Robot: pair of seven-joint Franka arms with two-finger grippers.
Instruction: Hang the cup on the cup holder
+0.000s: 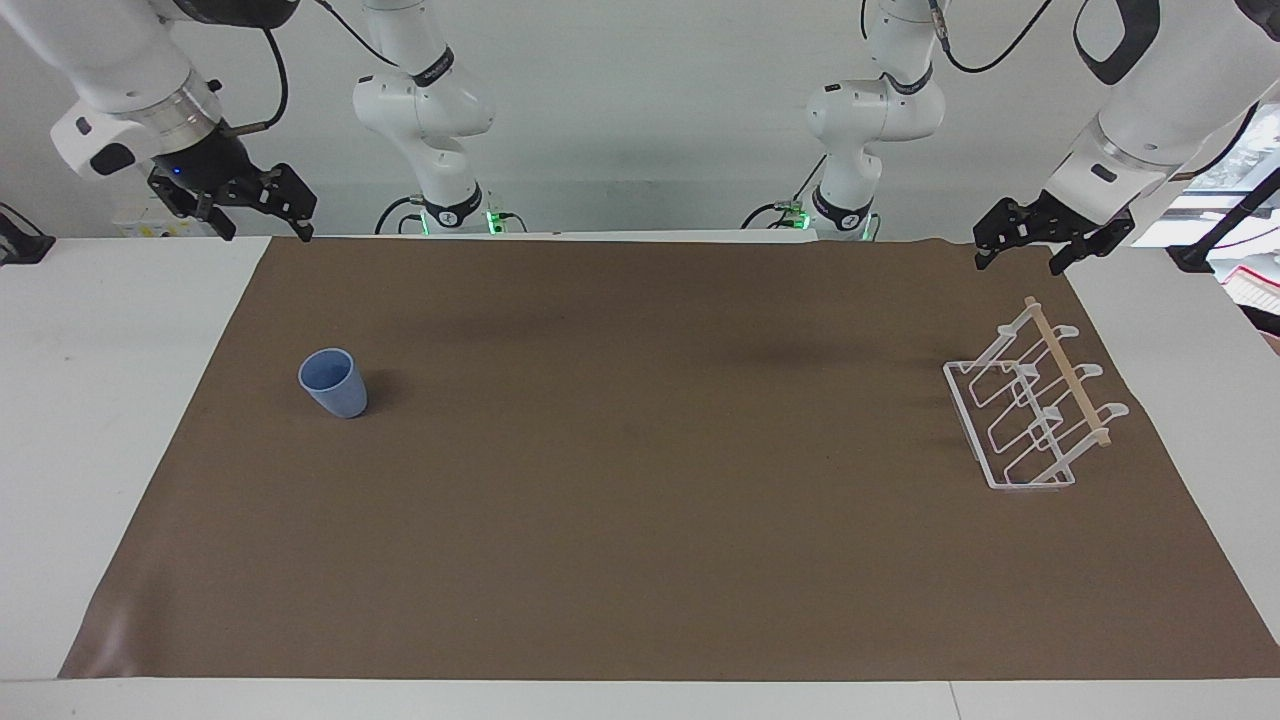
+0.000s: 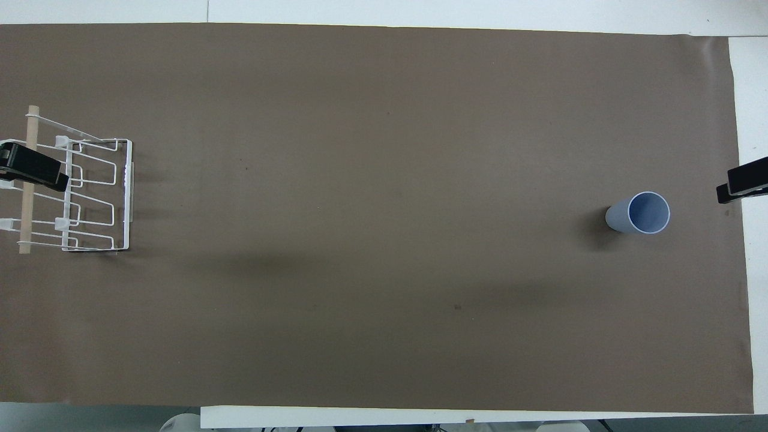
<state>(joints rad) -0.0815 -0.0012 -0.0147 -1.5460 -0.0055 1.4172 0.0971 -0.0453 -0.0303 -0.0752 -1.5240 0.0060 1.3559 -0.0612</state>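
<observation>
The light-blue cup (image 1: pixel 334 384) stands upright, mouth up, on the brown mat toward the right arm's end of the table; it also shows in the overhead view (image 2: pixel 639 213). The white wire cup holder (image 1: pixel 1030 412) with its wooden rod stands toward the left arm's end, also seen in the overhead view (image 2: pixel 90 193). My right gripper (image 1: pixel 266 230) hangs open and empty in the air high over the mat's right side, well apart from the cup. My left gripper (image 1: pixel 1018 264) hangs open and empty high above the holder, not touching it.
The brown mat (image 1: pixel 640 520) covers most of the white table (image 1: pixel 90 420). In the overhead view only the gripper tips show, the left (image 2: pixel 33 170) over the holder's rod and the right (image 2: pixel 744 182) at the mat's edge beside the cup.
</observation>
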